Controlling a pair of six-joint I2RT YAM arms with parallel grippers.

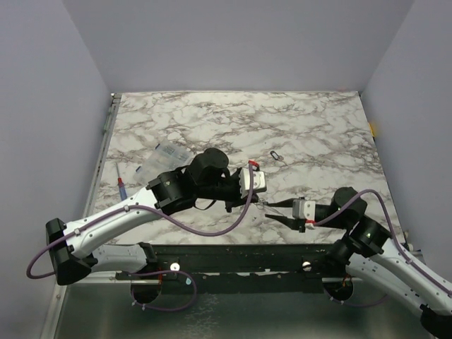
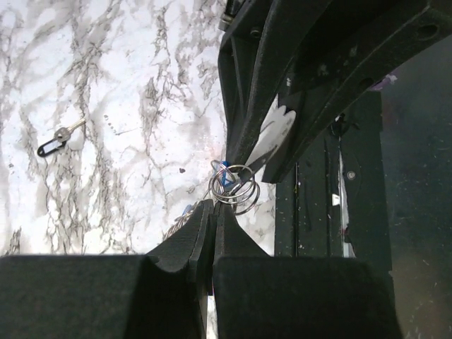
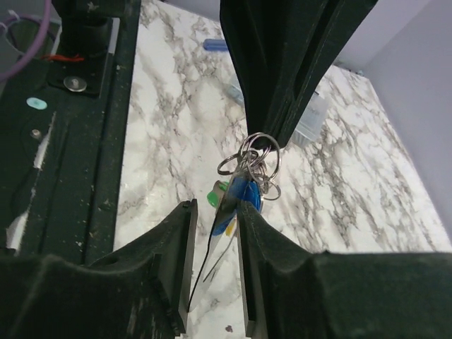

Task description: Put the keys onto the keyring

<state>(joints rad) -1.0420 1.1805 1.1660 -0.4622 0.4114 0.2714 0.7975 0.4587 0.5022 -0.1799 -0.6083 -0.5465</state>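
Top: left gripper and right gripper meet tip to tip; left wrist: left jaws clamped on the keyring; right wrist: right jaws parted around the keys hanging under the keyring, so I'd retreat straight, no snagging.

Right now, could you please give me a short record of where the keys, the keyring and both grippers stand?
left gripper: shut on the keyring
right gripper: jaws apart, the keys between its fingers
keys: blue, green and yellow heads, bunched just under the keyring
dark-headed key: flat on the table, apart from both grippers
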